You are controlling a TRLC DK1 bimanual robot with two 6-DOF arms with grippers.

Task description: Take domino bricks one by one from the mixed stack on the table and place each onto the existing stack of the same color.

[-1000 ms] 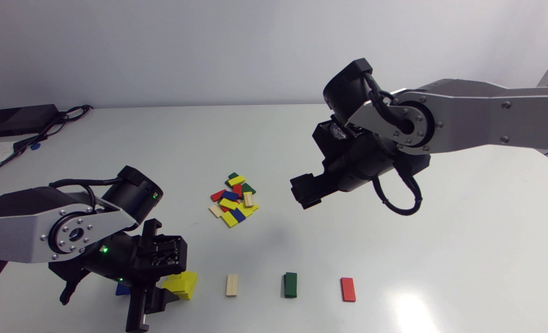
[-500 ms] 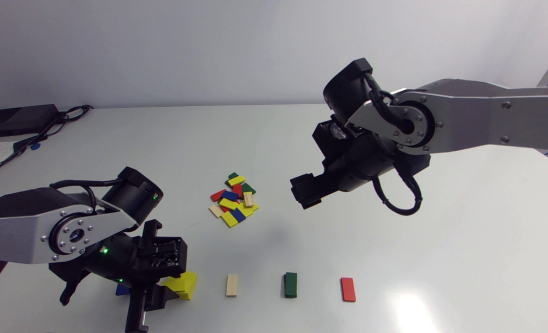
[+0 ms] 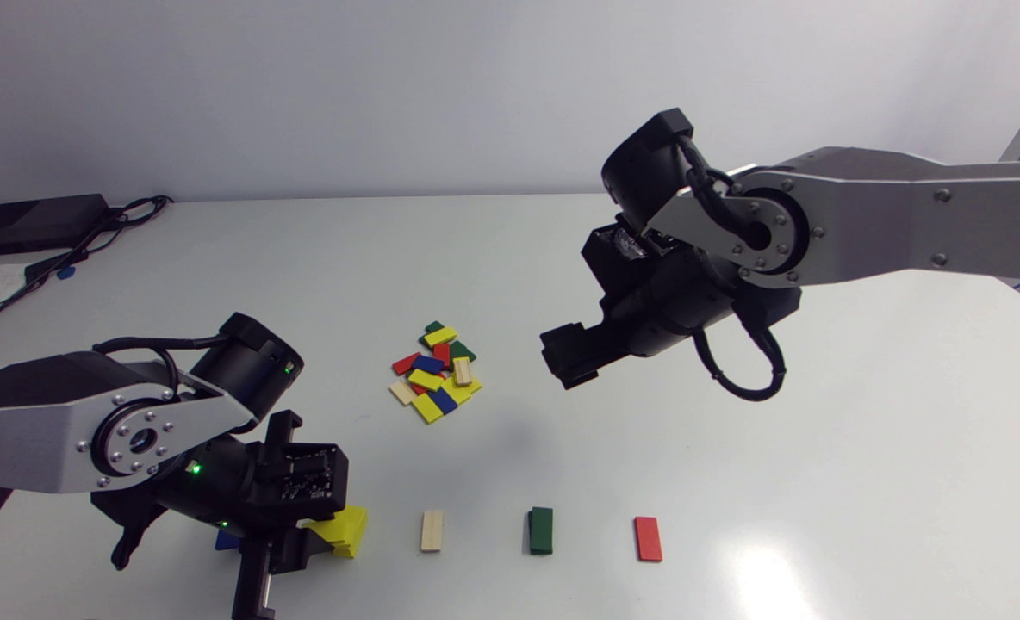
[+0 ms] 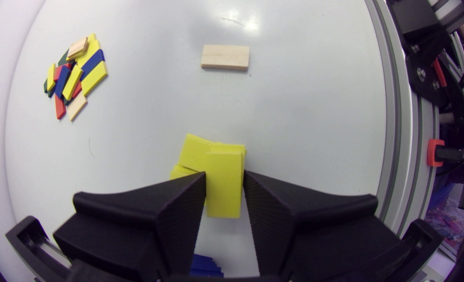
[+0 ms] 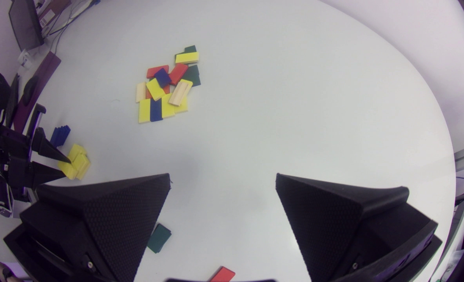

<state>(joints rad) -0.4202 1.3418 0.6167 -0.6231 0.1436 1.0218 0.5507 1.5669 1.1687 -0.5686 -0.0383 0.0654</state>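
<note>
Left end effector (image 4: 224,175) clamps a yellow brick (image 4: 223,192) just above the yellow stack (image 4: 194,152) beneath it. Released askew, that ragged stack could spill. Right end effector (image 5: 222,188) hangs with its fingers wide apart.

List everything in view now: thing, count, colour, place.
mixed pile: one, yellow, blue, red, green and wood-coloured bricks overlapping, number unclear; centre of the table.
yellow stack: one, skewed; near edge, under the left tool.
yellow brick: one; between that tool's fingers, over the yellow stack.
blue stack: one; left of the yellow stack in the head view.
wood-coloured brick: one, flat; right of the yellow stack.
green stack: one, dark green; right of that.
red brick: one, flat; row's right end.
black box: one, with cables; far left corner.
left tool: one, black; shut on the yellow brick.
right tool: one, black; open, empty, above the table right of the mixed pile.
</note>
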